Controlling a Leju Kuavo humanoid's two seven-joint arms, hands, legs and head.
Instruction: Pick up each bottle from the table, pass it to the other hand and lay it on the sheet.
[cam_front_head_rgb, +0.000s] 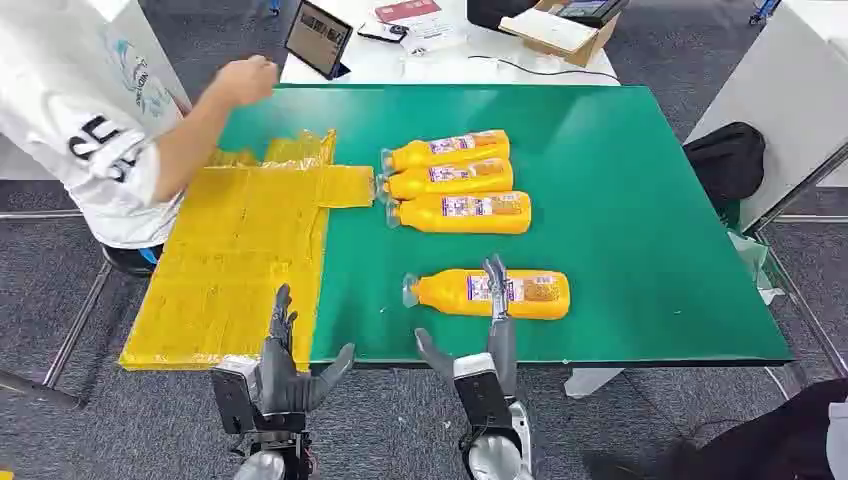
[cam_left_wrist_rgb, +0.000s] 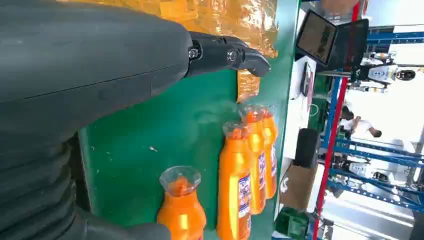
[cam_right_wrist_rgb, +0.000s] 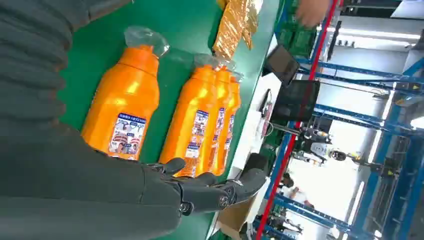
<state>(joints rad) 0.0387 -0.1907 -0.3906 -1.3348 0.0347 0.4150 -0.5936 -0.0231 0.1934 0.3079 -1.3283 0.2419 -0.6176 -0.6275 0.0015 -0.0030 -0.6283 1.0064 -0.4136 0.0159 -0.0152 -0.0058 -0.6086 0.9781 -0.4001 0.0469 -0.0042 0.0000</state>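
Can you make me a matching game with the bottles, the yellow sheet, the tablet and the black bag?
Things:
1. Nearest bottle
2. Yellow sheet
3. Tablet
4. Black bag

Places:
A. On the floor beside the table's right edge
B. Over the green table's left end
C. Lying alone, just beyond the right hand
D. Propped on the white table behind

Pairs: 1-C, 2-B, 3-D, 4-A
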